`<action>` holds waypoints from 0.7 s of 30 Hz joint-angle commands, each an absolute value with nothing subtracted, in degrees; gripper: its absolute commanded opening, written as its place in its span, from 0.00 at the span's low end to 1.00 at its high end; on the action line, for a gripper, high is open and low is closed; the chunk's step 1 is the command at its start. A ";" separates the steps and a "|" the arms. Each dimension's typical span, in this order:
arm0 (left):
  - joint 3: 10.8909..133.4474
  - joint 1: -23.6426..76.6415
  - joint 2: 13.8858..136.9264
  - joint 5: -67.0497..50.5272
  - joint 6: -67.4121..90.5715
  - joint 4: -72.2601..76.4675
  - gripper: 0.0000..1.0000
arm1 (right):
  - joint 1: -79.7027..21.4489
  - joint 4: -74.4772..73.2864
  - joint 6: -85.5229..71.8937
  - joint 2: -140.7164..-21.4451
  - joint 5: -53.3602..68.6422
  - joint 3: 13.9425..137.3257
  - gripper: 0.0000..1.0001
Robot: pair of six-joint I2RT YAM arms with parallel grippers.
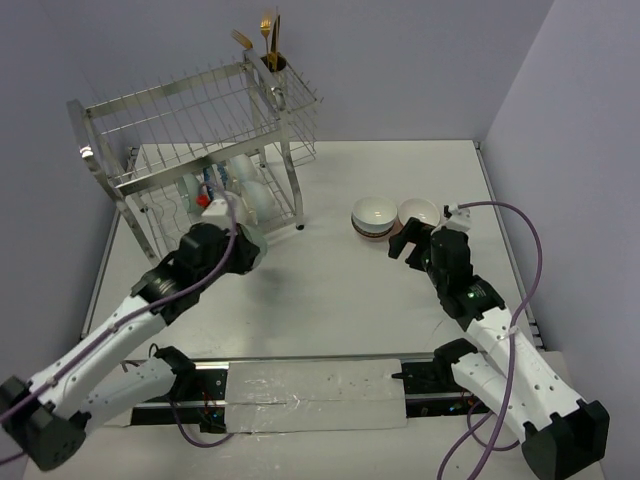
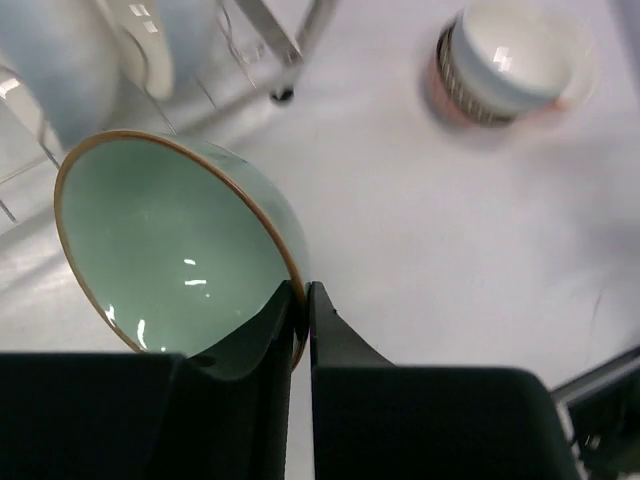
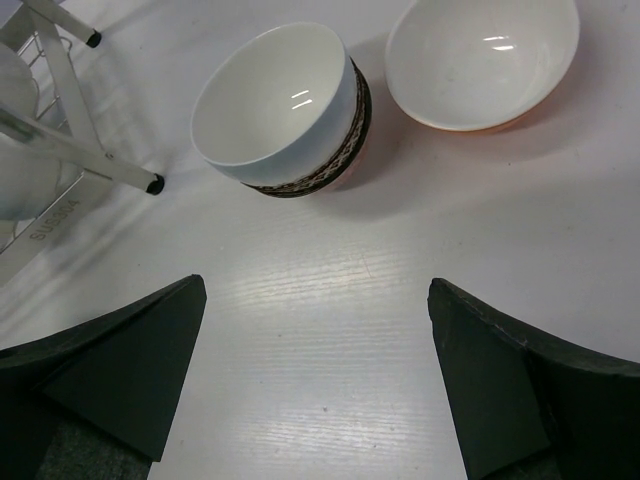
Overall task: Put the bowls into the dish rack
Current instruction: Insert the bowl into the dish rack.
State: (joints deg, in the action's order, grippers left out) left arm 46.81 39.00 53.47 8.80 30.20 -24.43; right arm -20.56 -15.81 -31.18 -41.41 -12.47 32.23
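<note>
My left gripper [image 2: 300, 290] is shut on the rim of a teal-lined bowl [image 2: 170, 250] with a brown edge, one finger inside and one outside. It holds the bowl tilted just in front of the dish rack [image 1: 200, 120], near the rack's front right leg [image 2: 285, 95]. White bowls [image 1: 250, 190] stand on the rack's lower tier. My right gripper [image 3: 315, 290] is open over bare table. Beyond its fingertips sit a white bowl nested in a brown-patterned bowl [image 3: 275, 100] and, to its right, a white bowl with an orange outside [image 3: 480, 55].
Gold cutlery stands in the cup [image 1: 273, 62] at the rack's top right corner. The rack's upper tier [image 1: 180, 105] holds nothing. In the right wrist view a rack foot [image 3: 152, 185] stands left of the patterned bowl. The table [image 1: 330, 290] ends at walls behind and on both sides.
</note>
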 commanded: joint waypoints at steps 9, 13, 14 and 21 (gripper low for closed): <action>26.55 20.23 36.12 0.55 38.23 20.01 0.00 | -23.29 -12.22 -29.01 -37.79 -11.25 31.03 1.00; 24.35 11.63 38.49 -7.00 39.81 27.14 0.00 | -24.08 -10.90 -28.04 -36.48 -8.53 30.24 1.00; 24.00 9.95 39.11 -8.60 40.16 28.46 0.00 | -24.08 -10.99 -28.04 -36.39 -8.44 30.15 1.00; 21.10 -2.62 44.12 -21.26 43.58 39.54 0.00 | -24.78 -10.02 -27.42 -36.12 -7.21 29.62 1.00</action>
